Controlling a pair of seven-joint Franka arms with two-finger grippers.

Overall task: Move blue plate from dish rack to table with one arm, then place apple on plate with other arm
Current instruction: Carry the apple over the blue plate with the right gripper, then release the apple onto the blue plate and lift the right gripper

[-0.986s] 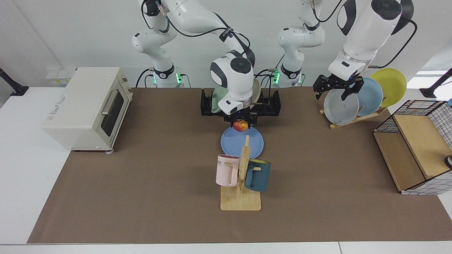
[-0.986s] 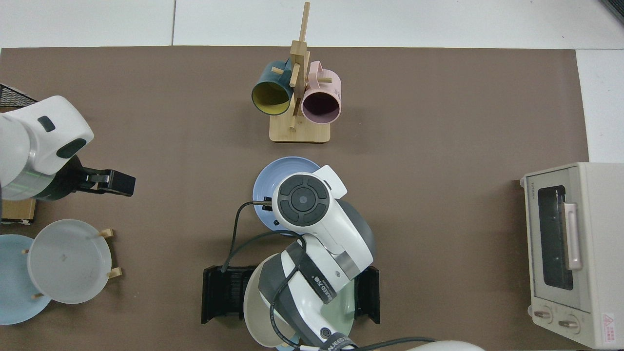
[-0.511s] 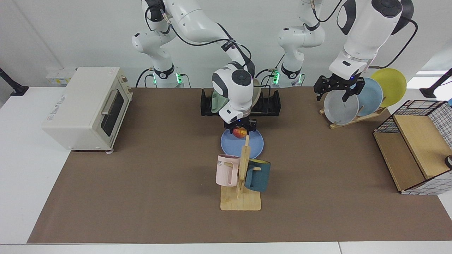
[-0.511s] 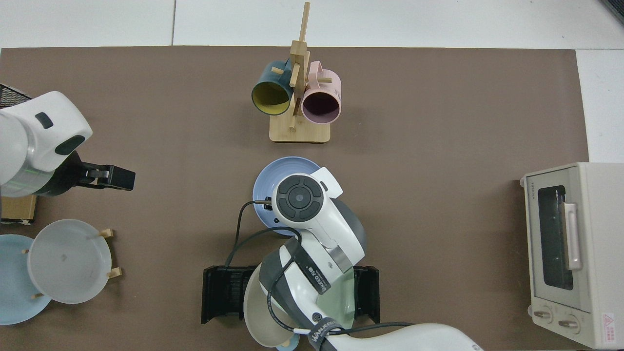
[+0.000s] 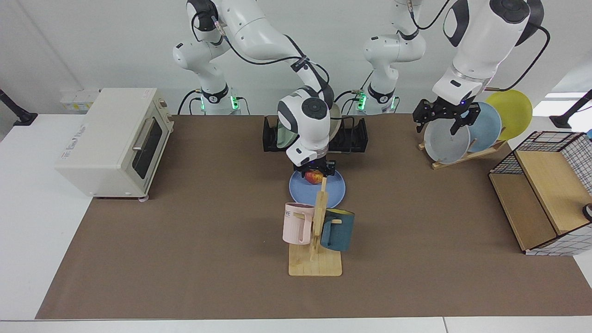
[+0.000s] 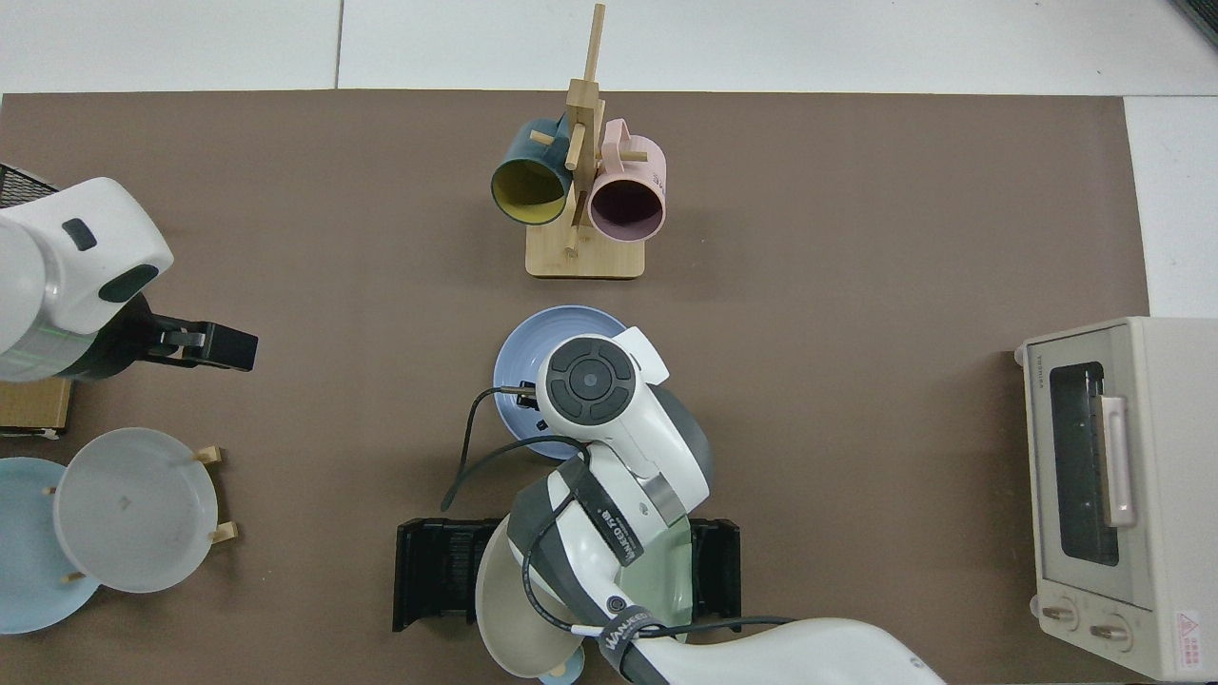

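The blue plate (image 5: 334, 189) lies flat on the brown mat of the table (image 5: 185, 231), just in front of the black dish rack (image 5: 354, 138). My right gripper (image 5: 314, 174) is shut on the red-yellow apple (image 5: 314, 176) and holds it low over the plate's far half; whether the apple touches the plate does not show. In the top view the right arm's wrist hides the apple, and only the blue plate's (image 6: 533, 335) rim shows. My left gripper (image 5: 443, 121) hangs open and holds nothing, high over the mat in front of the grey plate (image 5: 446, 141) on the wooden stand.
A wooden mug stand (image 5: 315, 259) with a pink and a dark teal mug stands right in front of the blue plate. The rack holds a green and a beige plate. A toaster oven (image 5: 115, 138) sits at the view's left, a wire-and-wood shelf (image 5: 541, 199) at its right.
My right gripper has come down and slightly forward with the apple, now close over the blue plate. The left arm has drifted sideways a little.
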